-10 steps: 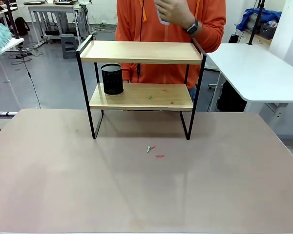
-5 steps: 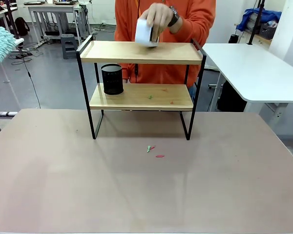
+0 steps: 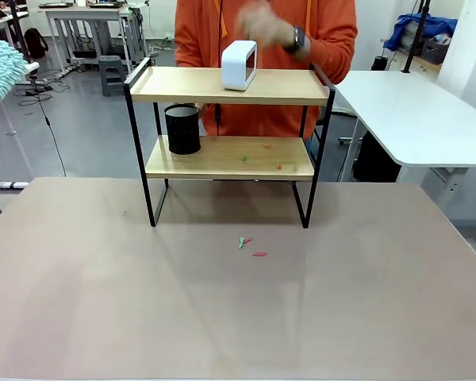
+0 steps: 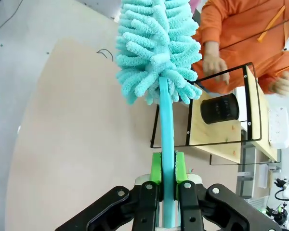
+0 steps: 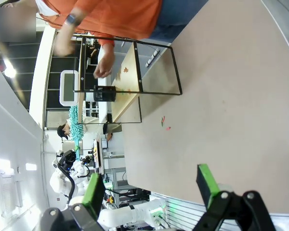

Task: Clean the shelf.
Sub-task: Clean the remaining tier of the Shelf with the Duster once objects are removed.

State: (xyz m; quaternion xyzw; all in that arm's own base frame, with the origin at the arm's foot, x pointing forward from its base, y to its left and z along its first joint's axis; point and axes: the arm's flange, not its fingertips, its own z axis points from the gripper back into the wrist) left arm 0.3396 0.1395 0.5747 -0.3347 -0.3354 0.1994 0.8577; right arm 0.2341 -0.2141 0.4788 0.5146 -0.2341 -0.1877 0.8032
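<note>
Shelf (image 3: 182,84), long axis crosswise, stands right of left gripper (image 4: 167,190), clamped on teal duster (image 4: 156,53); right gripper (image 5: 151,185) gapes empty.

No legible text anywhere, seemingly

Black left claw (image 4: 167,169), green pads (image 4: 156,169), silver screws (image 4: 145,186), black right claw (image 5: 151,187), person's orange sleeve (image 3: 337,36), dark wristwatch (image 3: 298,40)

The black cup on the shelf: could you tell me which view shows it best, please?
The front view: the black cup stands upright, unobstructed, on the shelf's lower board. The left wrist view shows it sideways; the right wrist view, tiny.
</note>
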